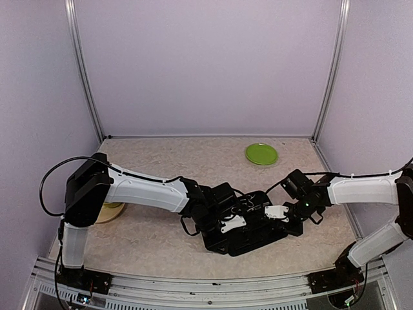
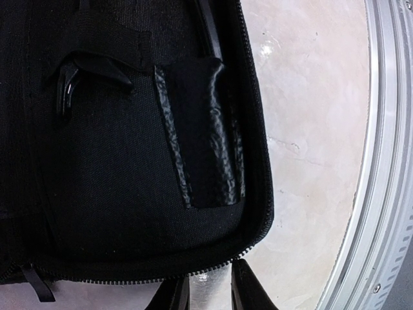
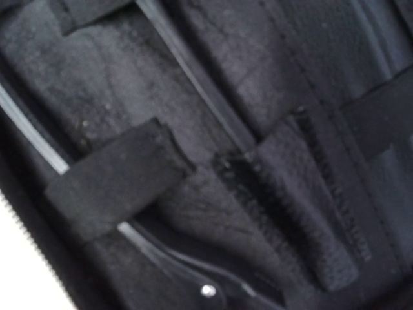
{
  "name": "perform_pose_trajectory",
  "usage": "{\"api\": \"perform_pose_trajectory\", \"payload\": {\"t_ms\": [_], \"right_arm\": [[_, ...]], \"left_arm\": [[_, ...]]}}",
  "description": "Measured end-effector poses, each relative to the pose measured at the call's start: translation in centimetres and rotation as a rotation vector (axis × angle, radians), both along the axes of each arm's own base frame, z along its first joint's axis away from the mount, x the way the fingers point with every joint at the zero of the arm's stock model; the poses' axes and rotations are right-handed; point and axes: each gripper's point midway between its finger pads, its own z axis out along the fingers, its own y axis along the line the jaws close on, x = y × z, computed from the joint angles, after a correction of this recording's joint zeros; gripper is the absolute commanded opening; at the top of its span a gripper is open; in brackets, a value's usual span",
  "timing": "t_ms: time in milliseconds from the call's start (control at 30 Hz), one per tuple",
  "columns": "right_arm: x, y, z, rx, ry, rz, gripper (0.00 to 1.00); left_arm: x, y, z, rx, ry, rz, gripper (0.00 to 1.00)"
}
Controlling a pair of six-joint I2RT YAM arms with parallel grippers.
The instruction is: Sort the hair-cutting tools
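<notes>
Left jaws stand part-open just off the zipped edge of the case [image 2: 129,194], with bare tabletop [image 2: 310,161] showing between the tips. Right jaws are closed, down close over the case's lining. Right under them, silver scissors [image 3: 205,290] lie tucked beneath a strap [image 3: 116,184]. Left arm [image 1: 148,190] and right arm [image 1: 361,188] meet over the open case mid-tabletop. A green plate [image 1: 261,154] sits well behind.

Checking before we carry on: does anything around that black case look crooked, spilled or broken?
Only the black case stands out: it lies open at a slant to the front edge of the table. Scissors sit under its straps; nothing looks spilled or damaged.
</notes>
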Motion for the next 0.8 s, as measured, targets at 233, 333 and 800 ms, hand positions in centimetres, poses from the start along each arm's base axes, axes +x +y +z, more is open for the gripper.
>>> {"api": "perform_pose_trajectory", "payload": {"t_ms": [233,333,800], "right_arm": [[0.0,-0.1,0.0,-0.001,0.007,-0.029,0.0],[0.1,-0.3,0.0,-0.008,-0.004,-0.035,0.0],[0.0,-1.6,0.5,-0.048,-0.031,-0.056,0.0]], "left_arm": [[0.0,0.0,0.0,-0.001,-0.003,-0.007,0.23],[0.0,0.0,0.0,-0.001,-0.004,-0.01,0.23],[0.0,0.0,0.0,-0.002,-0.005,-0.012,0.24]]}}
